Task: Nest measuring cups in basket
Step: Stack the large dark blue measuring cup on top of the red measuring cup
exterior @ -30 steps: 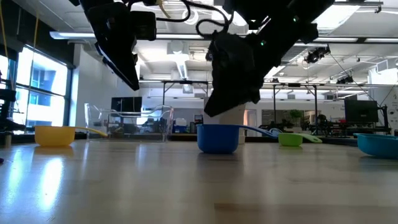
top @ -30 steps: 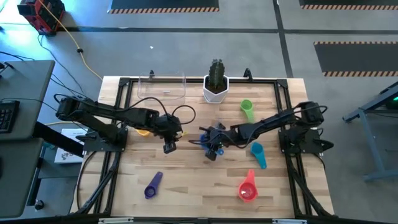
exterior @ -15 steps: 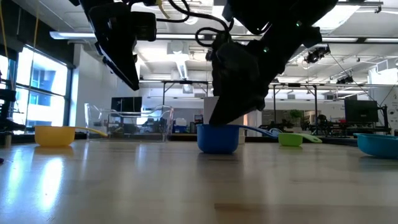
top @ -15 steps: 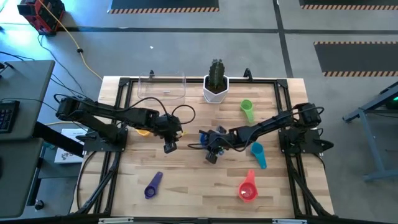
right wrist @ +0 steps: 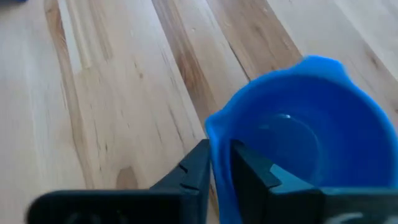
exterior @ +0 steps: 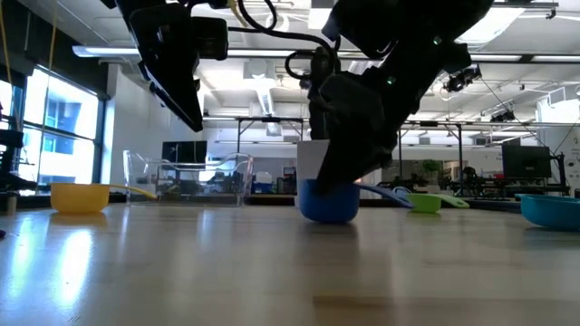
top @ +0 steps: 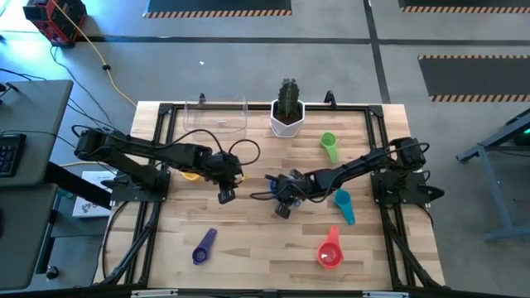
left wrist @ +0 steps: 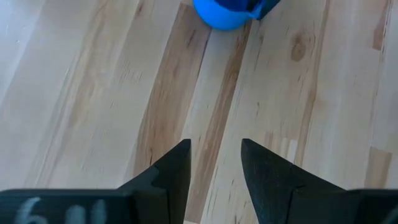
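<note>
My right gripper (right wrist: 219, 168) pinches the small blue plastic measuring cup's (right wrist: 298, 137) thin rim: light, stiff, slippery; left gripper (left wrist: 214, 165) idles open.

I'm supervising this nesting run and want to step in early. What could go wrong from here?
1. The right gripper pinches only the thin rim of the blue cup; it may slip or tip when lifted.
2. The basket stands at the far edge beside the cactus pot; a carry there could knock the pot.
3. The left gripper hovers close by, so the arms might collide.
</note>
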Available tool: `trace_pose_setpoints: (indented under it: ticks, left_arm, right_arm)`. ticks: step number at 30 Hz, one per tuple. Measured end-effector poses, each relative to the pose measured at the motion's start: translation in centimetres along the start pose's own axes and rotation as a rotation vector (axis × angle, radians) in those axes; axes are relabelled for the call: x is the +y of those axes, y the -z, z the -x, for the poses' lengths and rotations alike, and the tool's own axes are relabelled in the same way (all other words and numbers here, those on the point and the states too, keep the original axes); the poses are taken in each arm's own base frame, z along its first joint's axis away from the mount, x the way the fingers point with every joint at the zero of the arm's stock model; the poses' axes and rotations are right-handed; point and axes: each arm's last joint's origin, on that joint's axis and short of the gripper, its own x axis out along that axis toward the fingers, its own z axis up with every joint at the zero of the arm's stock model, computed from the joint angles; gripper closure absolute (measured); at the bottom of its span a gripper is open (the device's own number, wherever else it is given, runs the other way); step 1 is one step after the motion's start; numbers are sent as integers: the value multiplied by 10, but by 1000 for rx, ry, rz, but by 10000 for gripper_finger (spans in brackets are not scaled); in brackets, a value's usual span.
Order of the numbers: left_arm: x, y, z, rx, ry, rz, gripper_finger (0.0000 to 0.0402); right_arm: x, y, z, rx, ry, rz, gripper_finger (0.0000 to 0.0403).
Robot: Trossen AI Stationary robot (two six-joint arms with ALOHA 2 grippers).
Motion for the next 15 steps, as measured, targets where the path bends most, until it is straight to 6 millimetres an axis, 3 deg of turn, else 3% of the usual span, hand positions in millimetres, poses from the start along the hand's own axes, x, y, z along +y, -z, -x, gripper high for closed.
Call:
trace_pose_setpoints:
  ticks: [3, 9, 15]
  left_arm:
    - [0, 0, 0, 0, 0, 0, 270]
    - [0, 0, 0, 0, 0, 0, 270]
    - [0, 0, 0, 0, 0, 0, 270]
  right_arm:
    - [0, -1, 1, 5, -13, 1, 393]
    - [3, -3, 3, 46, -35, 31, 397]
    - [30, -21, 24, 127, -30, 227, 401]
